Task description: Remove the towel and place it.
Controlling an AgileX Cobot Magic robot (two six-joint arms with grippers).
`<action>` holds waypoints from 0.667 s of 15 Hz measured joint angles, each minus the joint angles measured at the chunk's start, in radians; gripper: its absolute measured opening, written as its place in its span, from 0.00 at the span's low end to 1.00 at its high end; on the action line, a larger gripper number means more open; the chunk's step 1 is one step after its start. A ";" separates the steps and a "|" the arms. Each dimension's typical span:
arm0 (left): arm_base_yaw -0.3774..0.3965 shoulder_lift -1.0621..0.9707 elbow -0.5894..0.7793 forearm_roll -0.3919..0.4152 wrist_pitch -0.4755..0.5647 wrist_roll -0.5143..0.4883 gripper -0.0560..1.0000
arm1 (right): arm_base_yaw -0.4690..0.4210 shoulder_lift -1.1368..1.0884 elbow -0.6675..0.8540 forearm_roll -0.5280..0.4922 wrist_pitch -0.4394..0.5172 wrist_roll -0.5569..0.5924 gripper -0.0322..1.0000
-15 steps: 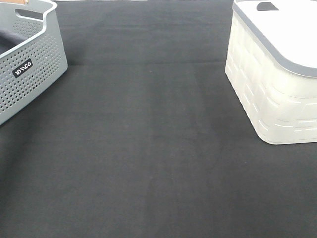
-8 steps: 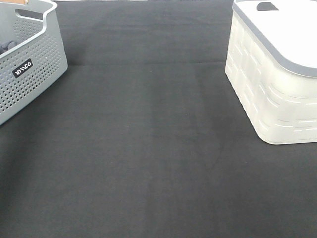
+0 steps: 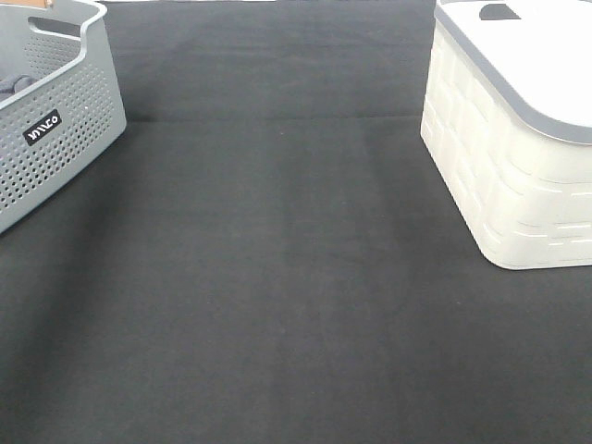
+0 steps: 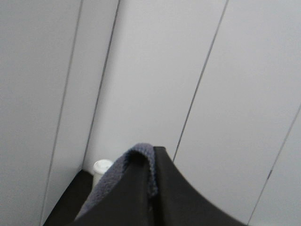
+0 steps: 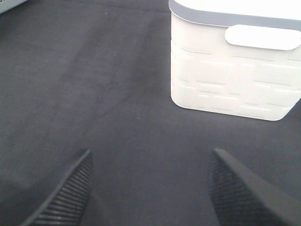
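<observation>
**Left wrist view: towel clamped in the left hand**

The towel (image 4: 108,181) sat pinched in the closed left hand (image 4: 153,157), its fuzzy hem folded over one fingertip, against pale wall panels (image 4: 150,70). The right hand (image 5: 150,188) hung spread wide above the black table (image 5: 117,94), near a white lidded bin (image 5: 230,70). A grey perforated basket (image 3: 65,120) stood well apart from the bin.

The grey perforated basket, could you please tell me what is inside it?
In the grey basket, the high view shows only a dark, soft-looking fold by the picture's edge. Its wall and the frame hide the rest of the interior.
</observation>
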State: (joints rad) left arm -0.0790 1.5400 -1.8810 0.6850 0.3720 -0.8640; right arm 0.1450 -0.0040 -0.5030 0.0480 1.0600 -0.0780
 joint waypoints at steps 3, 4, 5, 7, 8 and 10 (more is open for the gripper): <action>-0.134 0.018 -0.133 0.074 -0.006 0.009 0.05 | 0.000 0.000 0.000 0.000 0.000 0.000 0.69; -0.177 0.030 -0.168 0.102 -0.007 0.019 0.05 | 0.000 0.000 0.000 0.000 0.000 0.000 0.69; -0.222 0.045 -0.198 0.131 -0.006 0.035 0.05 | 0.000 0.000 0.000 0.000 0.000 0.000 0.69; -0.305 0.081 -0.233 0.163 0.030 0.073 0.05 | 0.000 0.000 0.000 0.000 0.000 0.000 0.69; -0.347 0.097 -0.236 0.170 0.080 0.105 0.05 | 0.000 0.000 0.000 0.000 0.000 0.000 0.69; -0.456 0.151 -0.236 0.173 0.214 0.202 0.05 | 0.000 0.000 0.000 0.000 0.000 0.001 0.69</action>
State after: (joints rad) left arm -0.5350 1.6910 -2.1170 0.8580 0.5860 -0.6620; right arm 0.1450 -0.0040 -0.5030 0.0480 1.0600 -0.0770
